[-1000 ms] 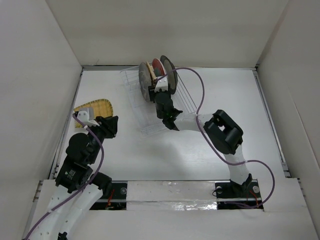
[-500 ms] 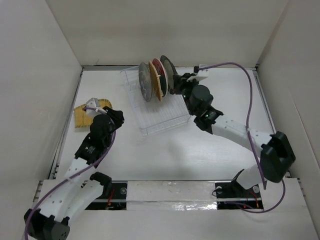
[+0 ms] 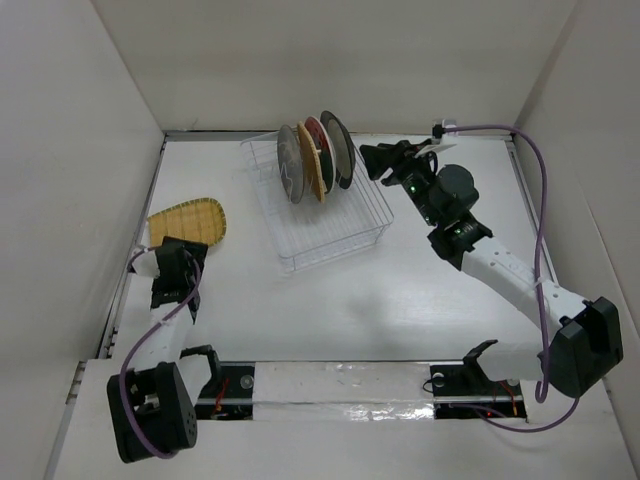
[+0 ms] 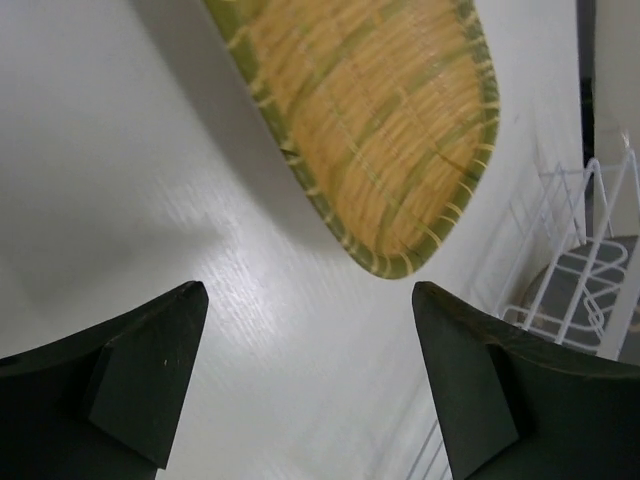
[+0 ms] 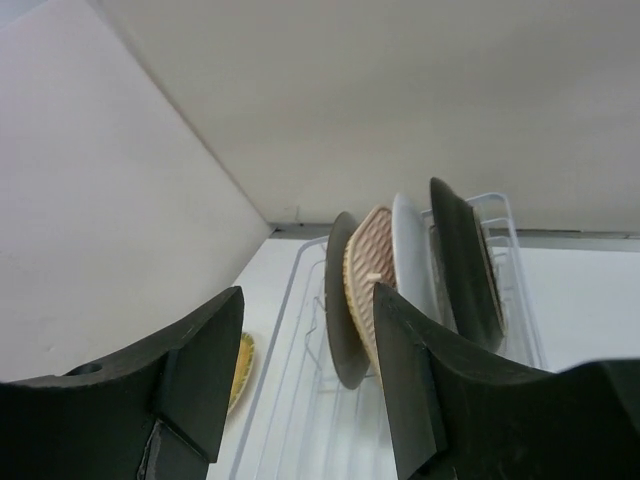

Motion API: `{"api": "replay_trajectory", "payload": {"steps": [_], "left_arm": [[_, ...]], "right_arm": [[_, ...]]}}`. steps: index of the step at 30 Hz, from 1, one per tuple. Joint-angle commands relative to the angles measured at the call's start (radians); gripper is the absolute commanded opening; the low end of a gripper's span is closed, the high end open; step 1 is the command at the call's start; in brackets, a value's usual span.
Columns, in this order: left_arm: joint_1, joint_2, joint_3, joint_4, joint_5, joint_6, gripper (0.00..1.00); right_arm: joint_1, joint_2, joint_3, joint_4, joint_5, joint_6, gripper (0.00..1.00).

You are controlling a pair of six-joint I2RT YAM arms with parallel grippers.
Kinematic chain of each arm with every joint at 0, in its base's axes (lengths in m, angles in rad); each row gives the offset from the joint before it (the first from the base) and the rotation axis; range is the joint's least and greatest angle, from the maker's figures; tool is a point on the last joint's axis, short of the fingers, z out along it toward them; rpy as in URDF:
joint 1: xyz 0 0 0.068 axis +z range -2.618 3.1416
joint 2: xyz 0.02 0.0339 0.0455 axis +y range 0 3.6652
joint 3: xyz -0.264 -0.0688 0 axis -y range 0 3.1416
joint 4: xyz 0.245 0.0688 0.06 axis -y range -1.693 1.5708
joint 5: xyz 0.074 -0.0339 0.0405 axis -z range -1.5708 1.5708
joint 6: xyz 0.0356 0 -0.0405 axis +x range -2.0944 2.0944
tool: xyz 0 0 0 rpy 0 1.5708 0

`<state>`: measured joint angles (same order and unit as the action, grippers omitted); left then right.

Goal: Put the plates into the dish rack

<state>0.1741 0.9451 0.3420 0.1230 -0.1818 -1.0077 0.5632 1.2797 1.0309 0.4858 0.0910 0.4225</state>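
Observation:
Four plates stand on edge in the clear dish rack (image 3: 345,215): a grey one (image 3: 289,166), a yellow woven one (image 3: 311,166), a red floral one (image 3: 316,131) and a dark-rimmed one (image 3: 338,150). A second woven plate (image 3: 188,220) lies flat on the table at the left. My left gripper (image 3: 185,252) hovers just near of it, open and empty; its wrist view shows that plate (image 4: 380,130) ahead of the gripper (image 4: 310,290). Off the rack's far right corner, my right gripper (image 3: 380,158) is open and empty, facing the standing plates (image 5: 368,270) between its fingers (image 5: 420,380).
White walls close in the table on the left, back and right. The rack (image 4: 570,250) stands right of the flat plate. The flat woven plate (image 5: 240,370) lies beyond the rack's (image 5: 300,400) left side in the right wrist view.
My left gripper has opened and come down toward the woven plate; the plate still lies flat. My right gripper has risen and pulled right, away from the rack.

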Motion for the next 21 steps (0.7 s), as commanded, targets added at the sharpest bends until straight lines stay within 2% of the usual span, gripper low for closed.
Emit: {"api": "replay_trajectory", "payload": {"steps": [1,6,9,12,14,17,19,21], "left_arm": [[0.076,0.037,-0.057,0.116,0.071,-0.046,0.82],[0.215,0.197,-0.100,0.288,0.139,-0.046,0.80],[0.215,0.276,-0.061,0.395,0.176,-0.054,0.78],[0.215,0.361,-0.022,0.421,0.180,-0.068,0.76],[0.215,0.405,0.011,0.457,0.234,-0.087,0.75],[0.215,0.465,0.038,0.486,0.268,-0.103,0.67],[0.215,0.475,0.038,0.497,0.271,-0.114,0.56],[0.215,0.483,0.034,0.524,0.272,-0.129,0.49]], "right_arm": [[-0.005,-0.025,0.018,-0.004,-0.151,0.036,0.60],[-0.014,-0.014,0.027,-0.010,-0.183,0.038,0.60],[-0.003,0.012,0.037,-0.009,-0.200,0.041,0.60],[0.007,0.026,0.041,-0.010,-0.200,0.039,0.60],[0.020,0.032,0.046,-0.009,-0.194,0.038,0.60],[0.044,0.040,0.058,-0.021,-0.180,0.021,0.60],[0.053,0.040,0.063,-0.027,-0.172,0.015,0.60],[0.053,0.038,0.063,-0.027,-0.174,0.012,0.61]]}}
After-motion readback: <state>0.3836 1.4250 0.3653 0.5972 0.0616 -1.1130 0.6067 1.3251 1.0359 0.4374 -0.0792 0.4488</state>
